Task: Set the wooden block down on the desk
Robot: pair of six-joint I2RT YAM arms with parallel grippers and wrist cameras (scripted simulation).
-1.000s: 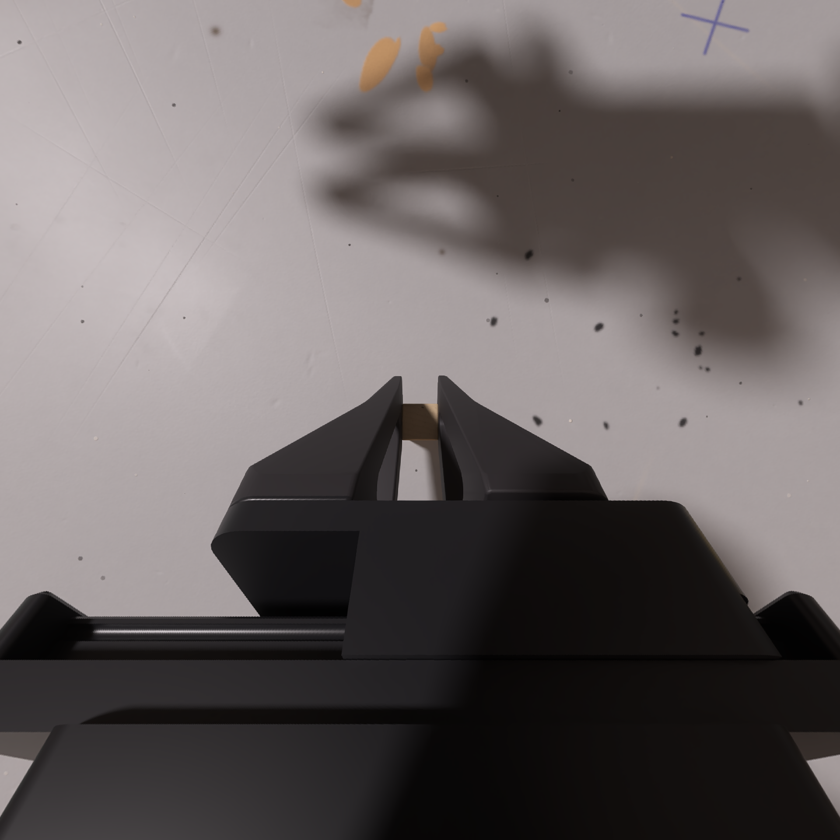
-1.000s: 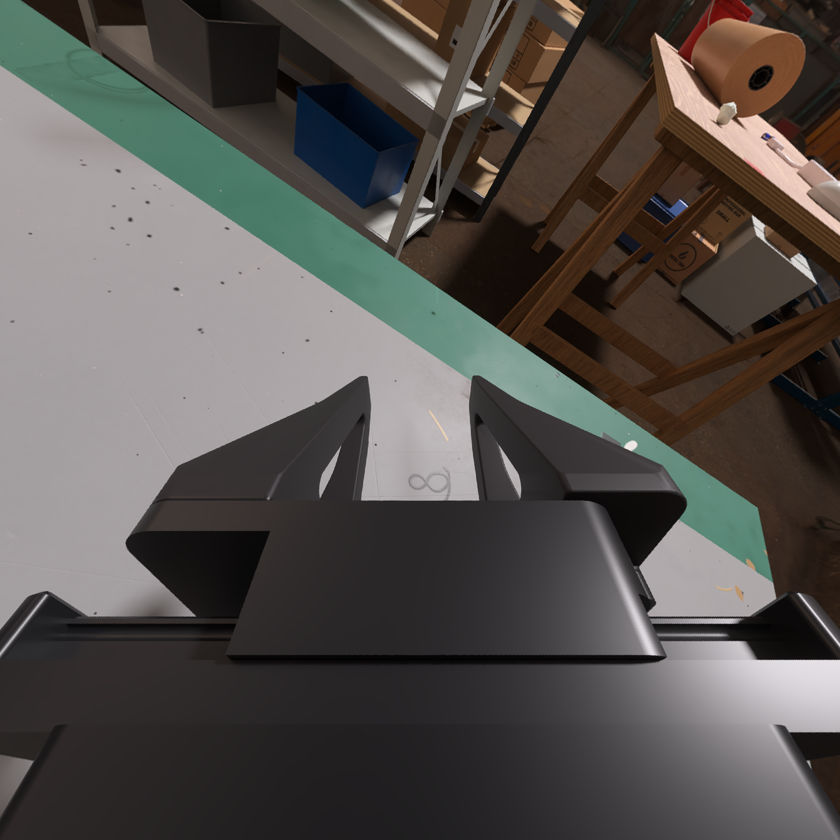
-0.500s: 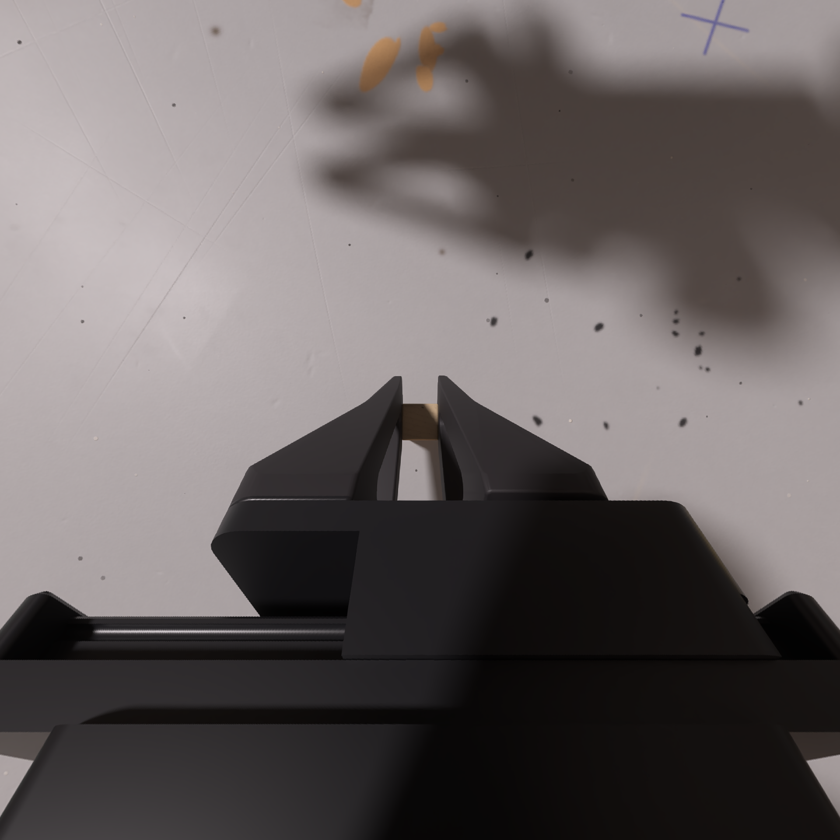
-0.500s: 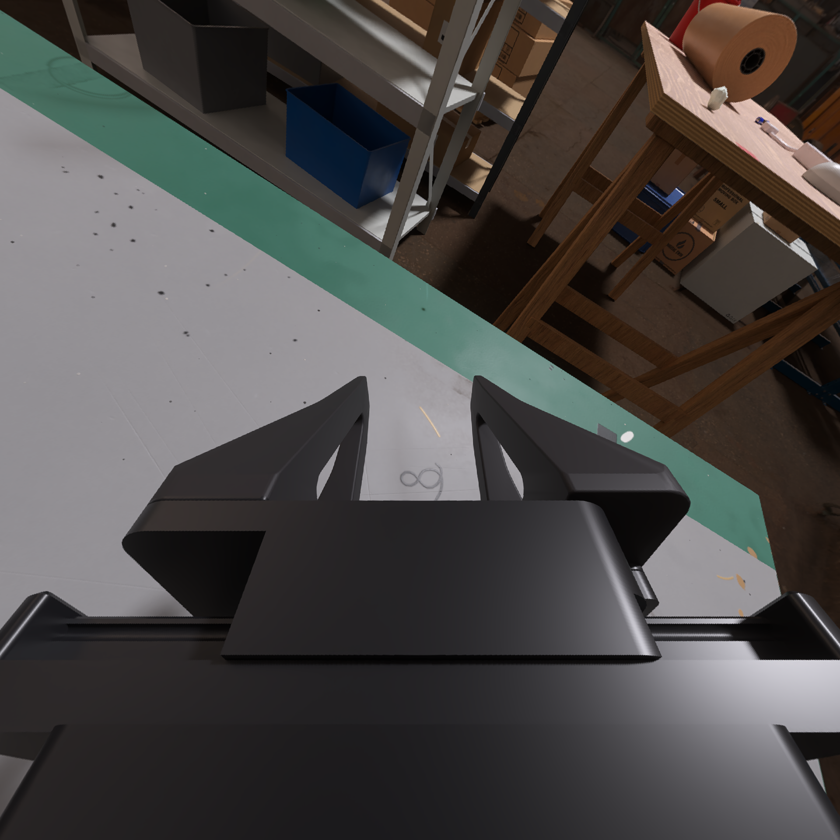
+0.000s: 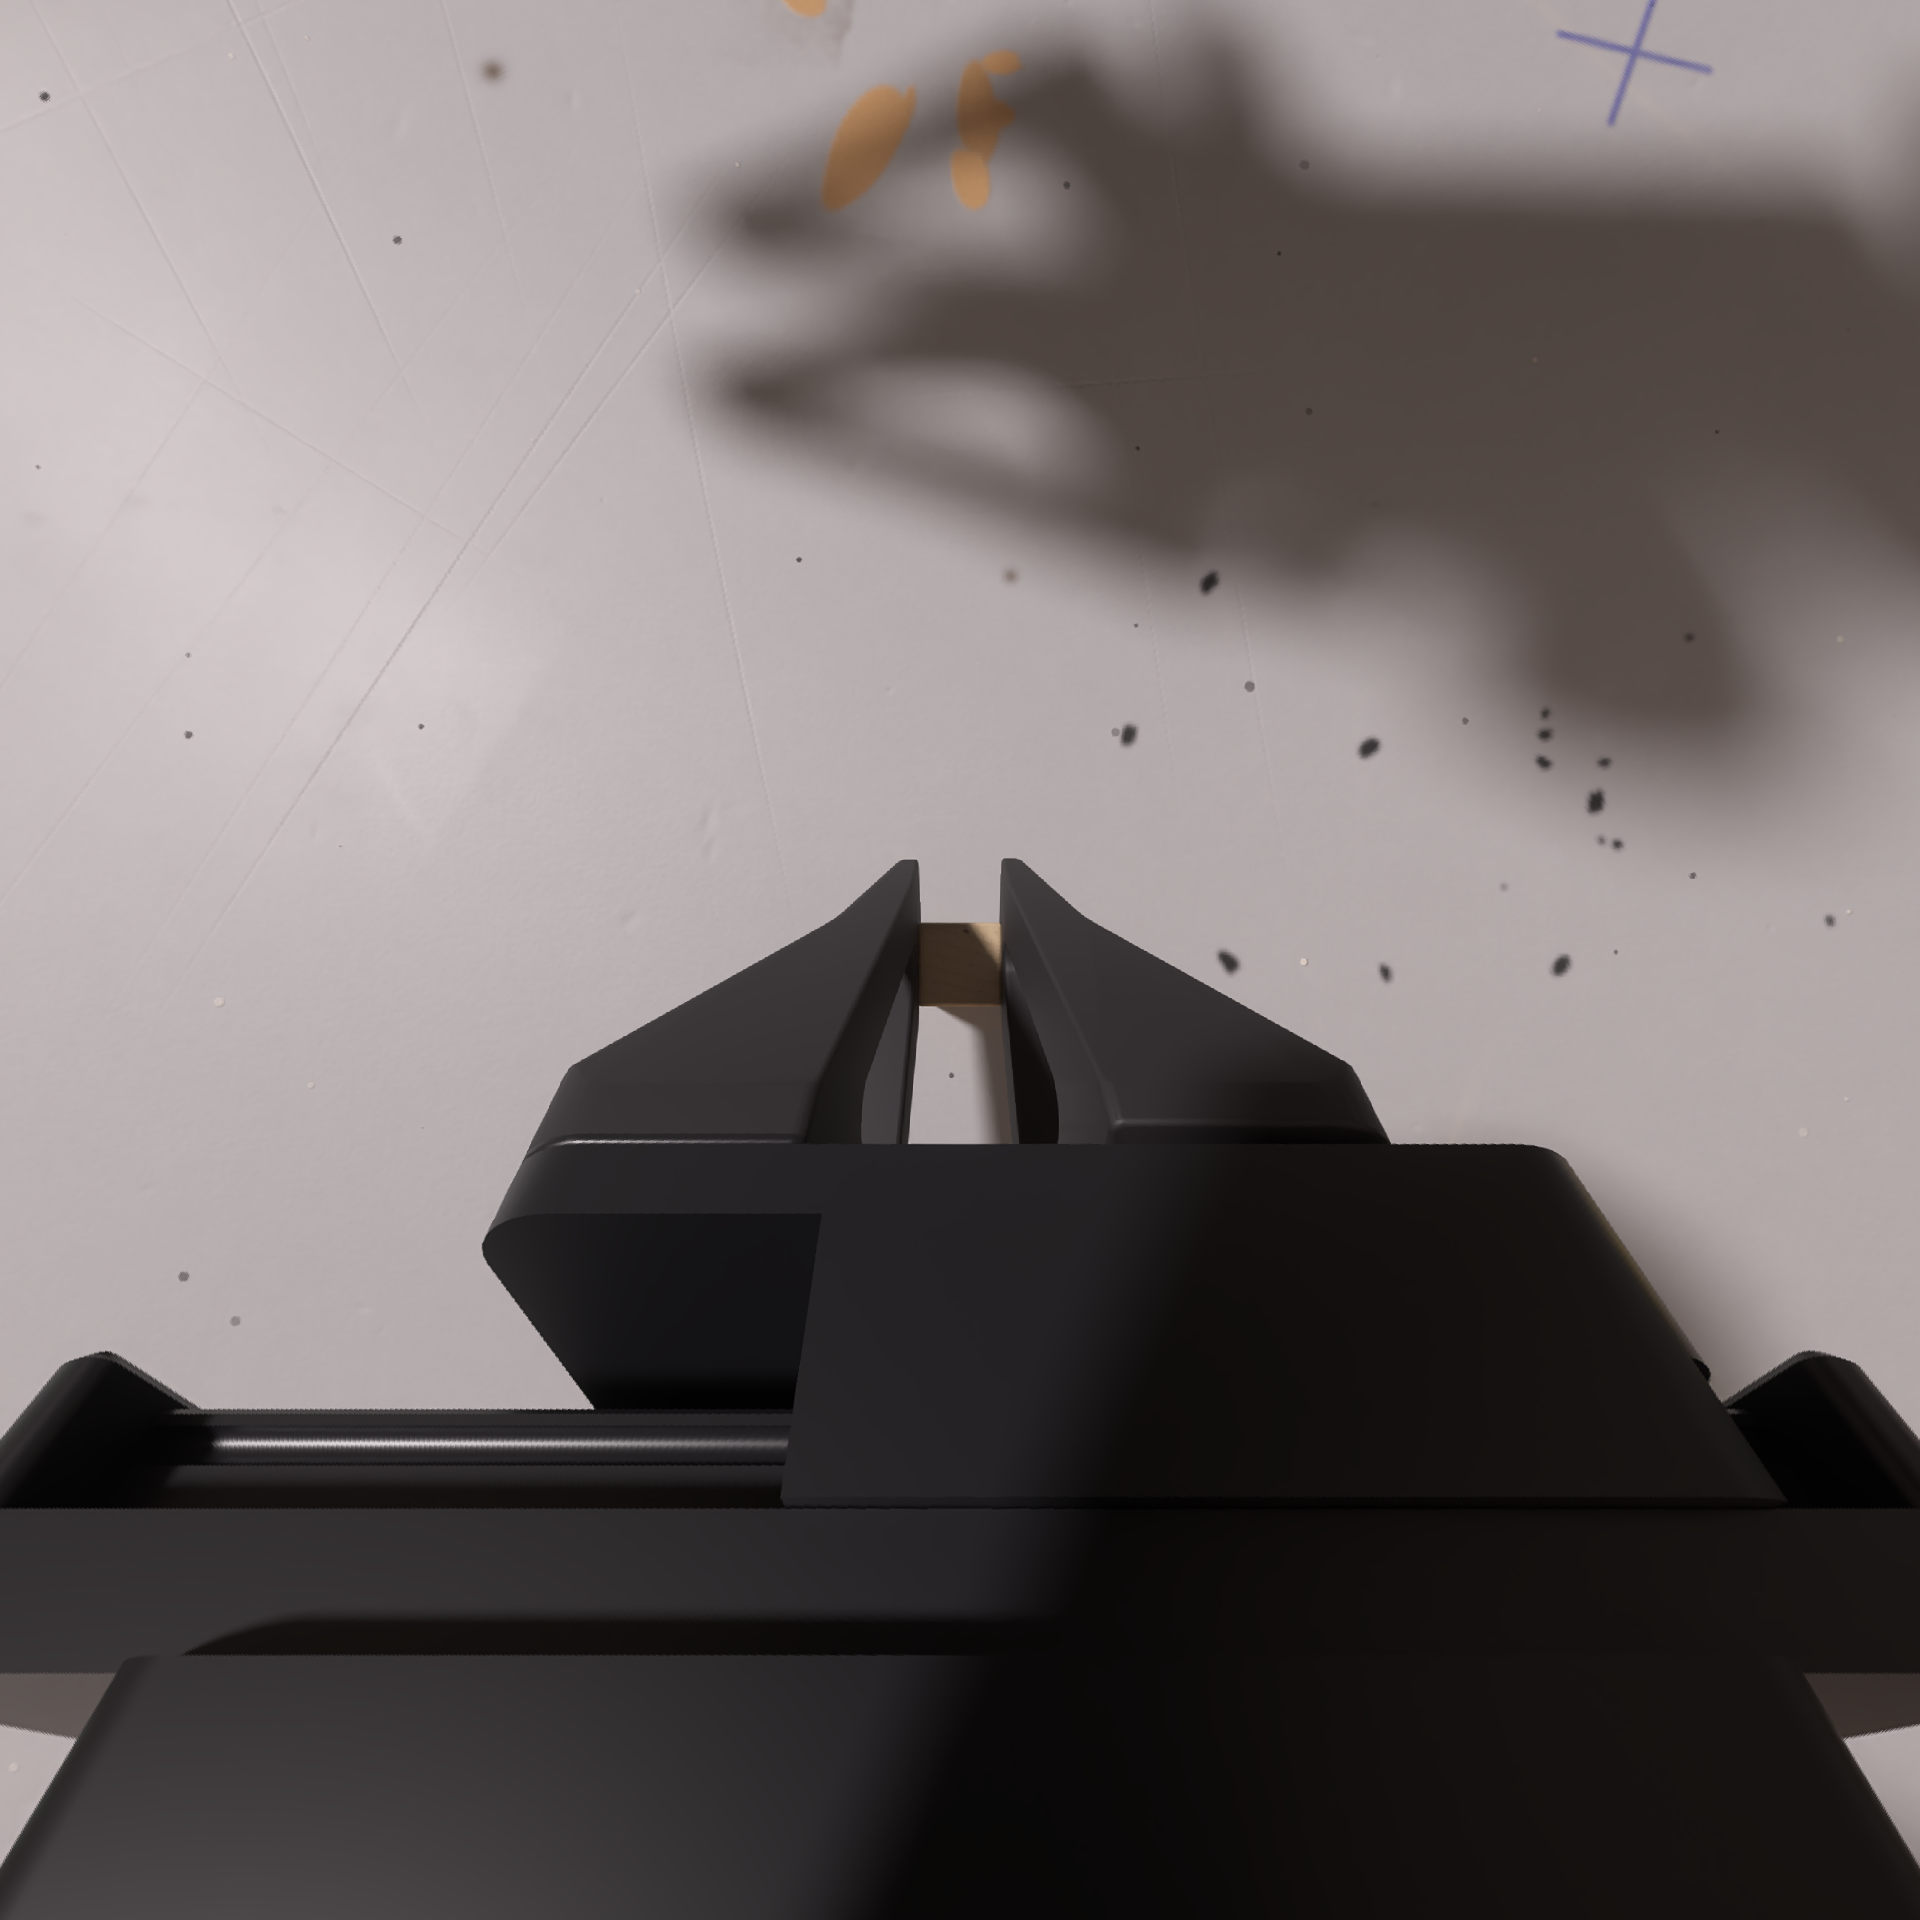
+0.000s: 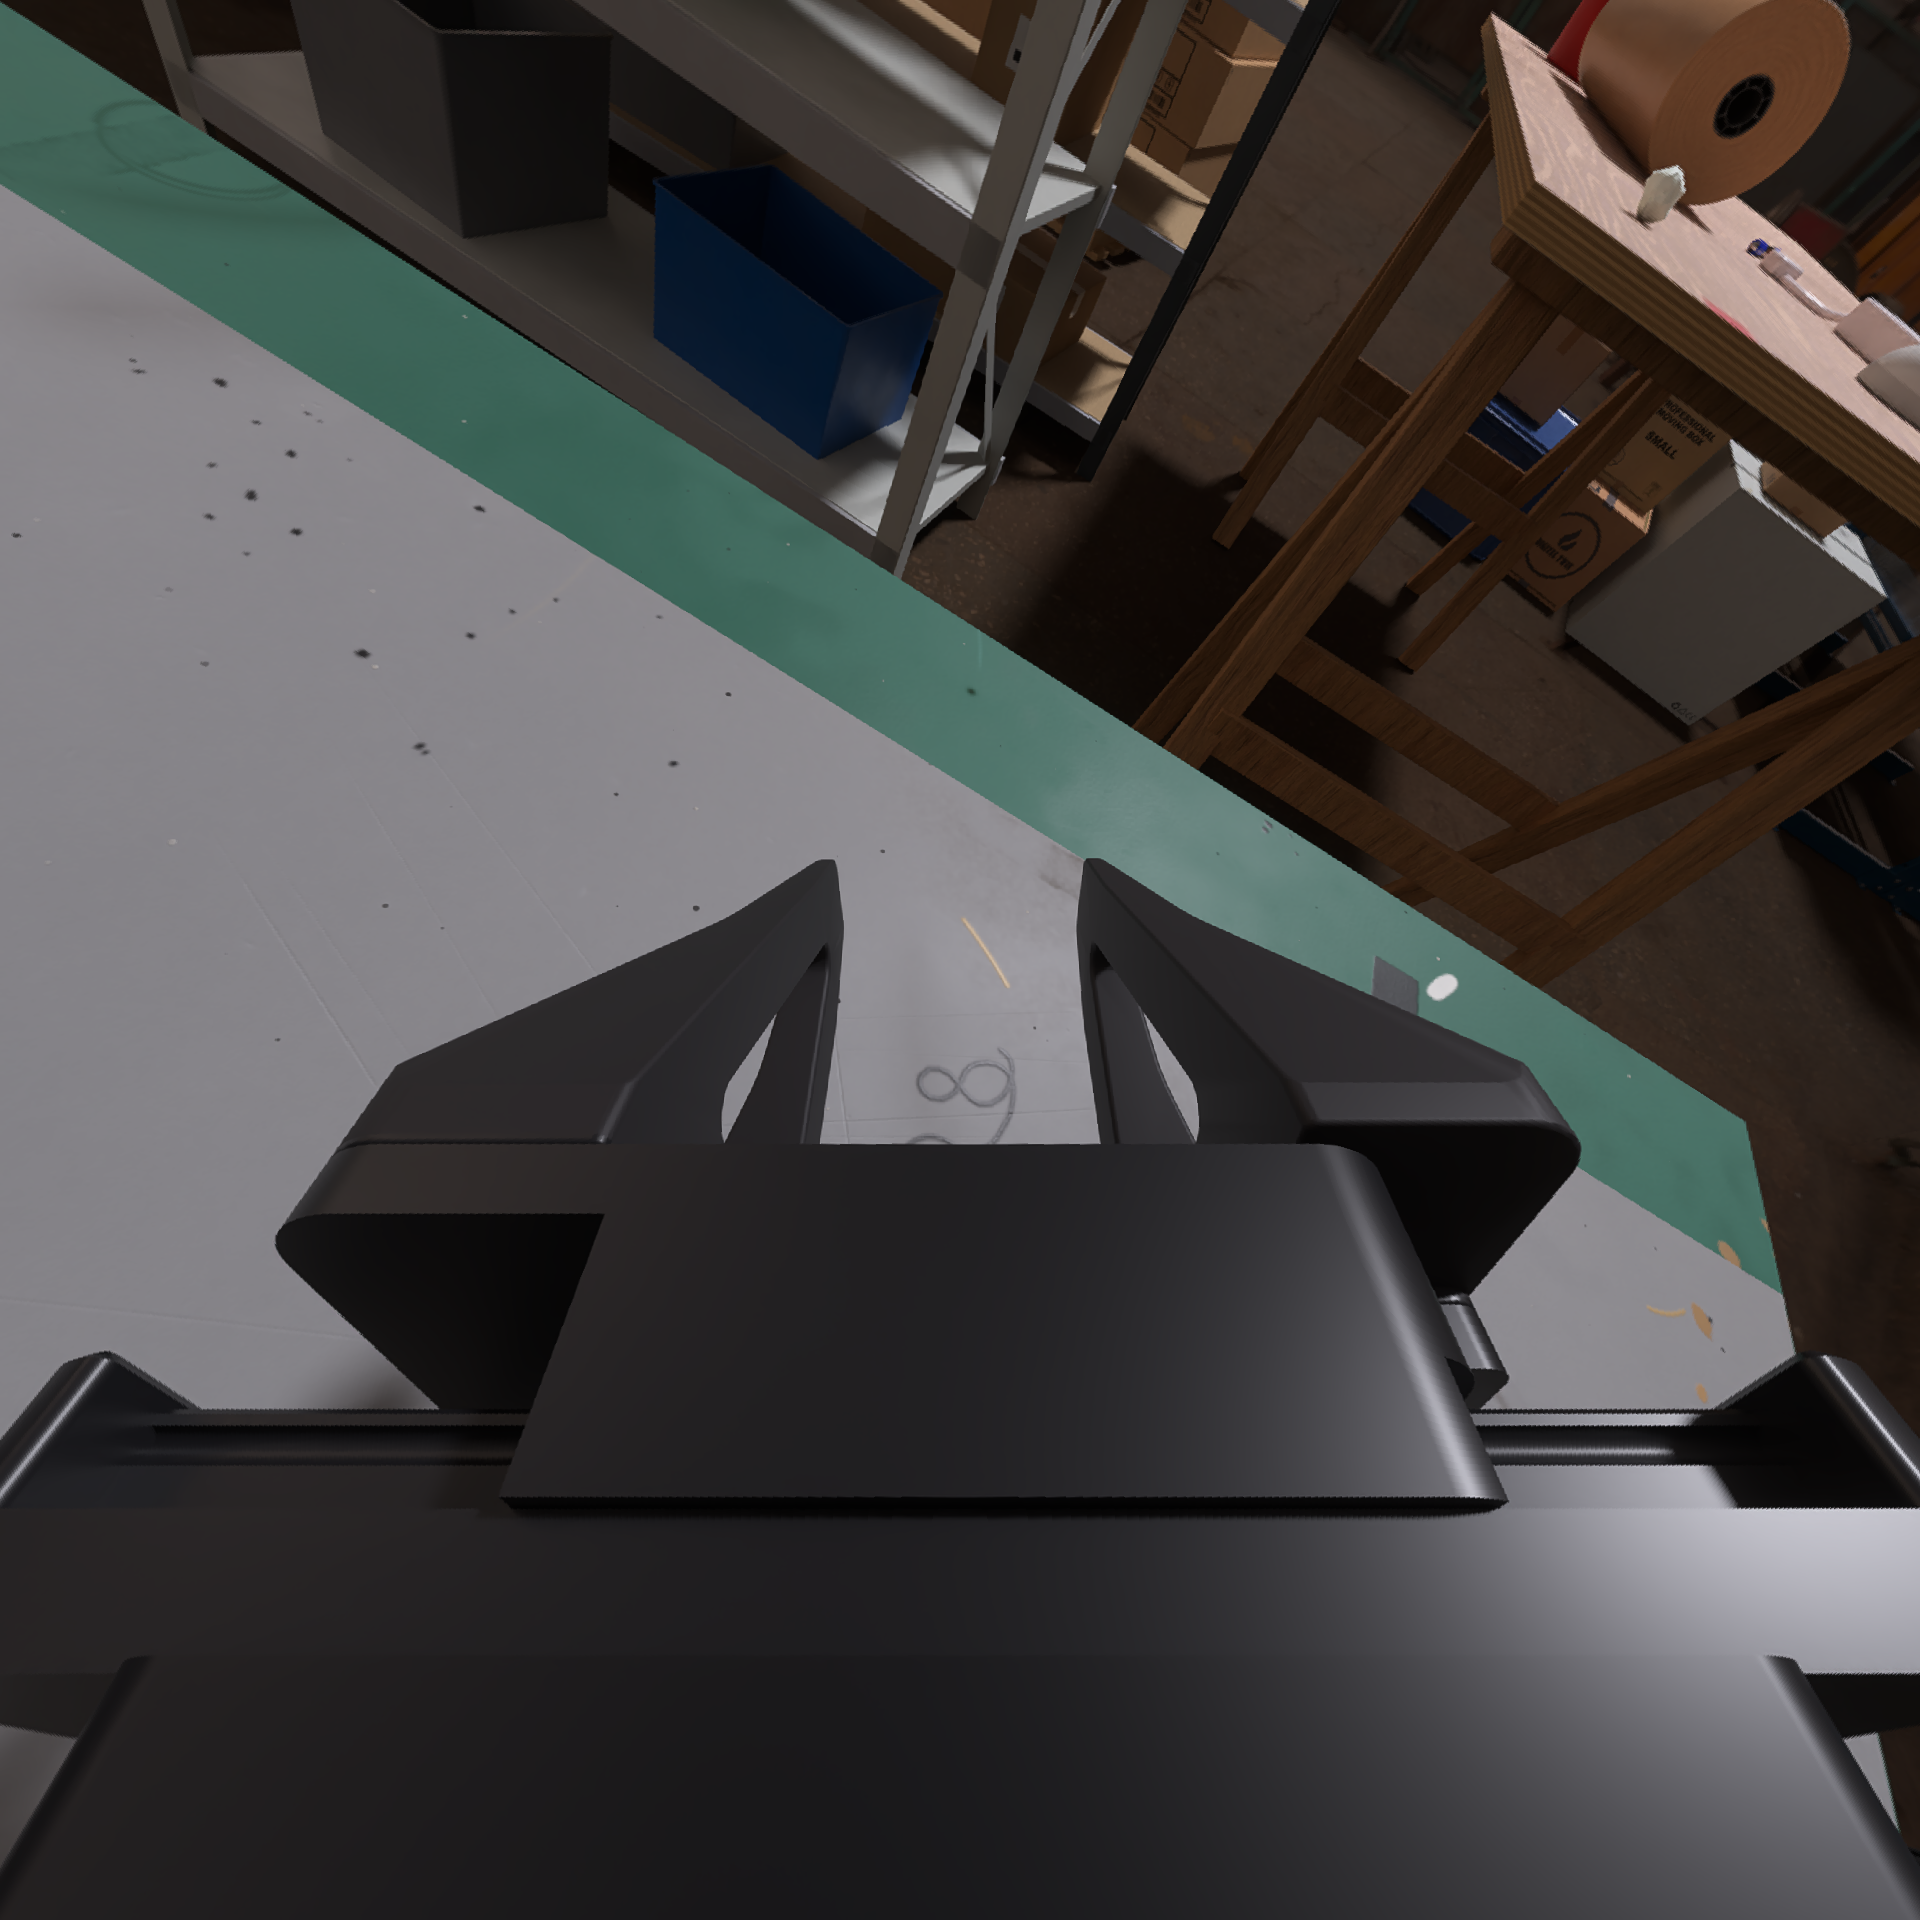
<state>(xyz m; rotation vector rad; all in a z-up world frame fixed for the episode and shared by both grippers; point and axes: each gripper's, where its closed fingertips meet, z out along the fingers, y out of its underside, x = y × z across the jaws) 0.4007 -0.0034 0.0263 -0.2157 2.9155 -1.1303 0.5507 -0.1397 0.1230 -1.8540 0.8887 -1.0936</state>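
Note:
In the left wrist view my left gripper (image 5: 960, 878) is shut on the wooden block (image 5: 958, 966), a small tan piece pinched between the two black fingers just behind the tips. It hangs above the grey desk (image 5: 364, 623); most of the block is hidden by the fingers. In the right wrist view my right gripper (image 6: 958, 883) is open and empty, held over the grey desk (image 6: 312, 779) near its green-edged border (image 6: 727, 582).
A large shadow of the other arm (image 5: 1299, 343) lies on the desk ahead of the left gripper, with orange stains (image 5: 868, 140), a blue cross mark (image 5: 1631, 62) and dark specks. Beyond the desk edge stand metal shelves with a blue bin (image 6: 779, 301) and a wooden workbench (image 6: 1558, 416).
The left gripper and block have held still. The right gripper has shifted, so the desk edge and shelves slide left and up in its view, and its shadow on the desk has moved slightly.

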